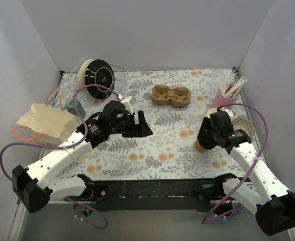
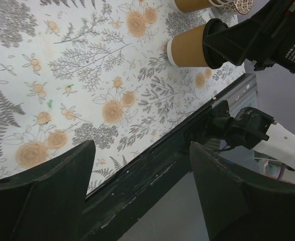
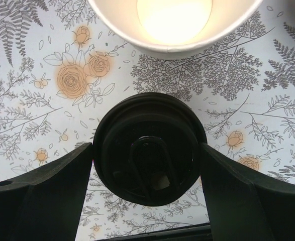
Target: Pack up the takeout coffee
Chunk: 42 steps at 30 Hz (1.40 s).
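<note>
At the near right of the bench (image 1: 157, 155), the right arm's fingers (image 3: 46, 196) are wide apart around the coffee cup (image 3: 150, 145). One finger stands on each side of its black lid, and they seem to touch it, so I judge that the cup is already gripped. The cup is low over the flowered cloth, or maybe resting on it; the pictures do not settle whether it is lifted. Just beyond it stands an open paper cup (image 3: 175, 20), white inside and with no lid. Near the middle of the bench, the left arm's fingers (image 2: 41, 191) are spread wide and hold nothing. Farther back lies the brown cup carrier (image 1: 171, 95), and both its hollows look empty. At the left side the paper bag (image 1: 44, 123) lies well apart from the coffee. So only the grasp appears done. The carrying and the setting down, in the carrier or in the bag, are left; which of them is meant, I cannot tell.
</note>
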### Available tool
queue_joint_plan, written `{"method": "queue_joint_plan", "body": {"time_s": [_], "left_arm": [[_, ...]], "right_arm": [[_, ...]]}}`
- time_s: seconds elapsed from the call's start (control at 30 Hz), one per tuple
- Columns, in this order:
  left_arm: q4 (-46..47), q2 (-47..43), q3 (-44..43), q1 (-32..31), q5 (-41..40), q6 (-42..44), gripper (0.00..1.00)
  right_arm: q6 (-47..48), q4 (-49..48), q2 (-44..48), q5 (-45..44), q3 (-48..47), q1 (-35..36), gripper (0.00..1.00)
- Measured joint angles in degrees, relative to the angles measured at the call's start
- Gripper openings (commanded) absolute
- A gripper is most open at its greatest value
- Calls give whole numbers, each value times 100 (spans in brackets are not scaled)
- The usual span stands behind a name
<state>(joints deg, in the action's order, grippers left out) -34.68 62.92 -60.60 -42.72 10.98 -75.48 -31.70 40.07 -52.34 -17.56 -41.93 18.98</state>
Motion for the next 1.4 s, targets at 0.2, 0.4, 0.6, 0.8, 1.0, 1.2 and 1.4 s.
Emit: {"method": "queue_joint_plan", "body": {"time_s": [0.2, 0.4, 0.6, 0.8, 1.0, 1.2, 1.4], "left_arm": [[1095, 1043, 201, -7, 568, -407, 75], [1836, 2538, -289, -17, 1025, -472, 73], [2173, 3779, -1244, -22, 1381, -396, 74], [2396, 4404, -1867, -92, 1663, -356, 75], [2568, 4857, -2153, -308, 1818, -358, 75], [2509, 4964, -2151, -428, 1808, -337, 75], [1692, 4494, -2306, -428, 1196, -59, 88]], "right_arm": [[225, 17, -20, 282, -98, 0, 88], [717, -28, 111, 691, -103, 0, 91], [1259, -140, 313, 1054, -96, 0, 96], [1484, -192, 439, 1202, -15, 0, 97], [1543, -212, 424, 1204, 33, 0, 96], [1523, -24, 407, 1196, -151, 0, 95], [1384, 389, 387, 1174, -1241, 0, 98]]}}
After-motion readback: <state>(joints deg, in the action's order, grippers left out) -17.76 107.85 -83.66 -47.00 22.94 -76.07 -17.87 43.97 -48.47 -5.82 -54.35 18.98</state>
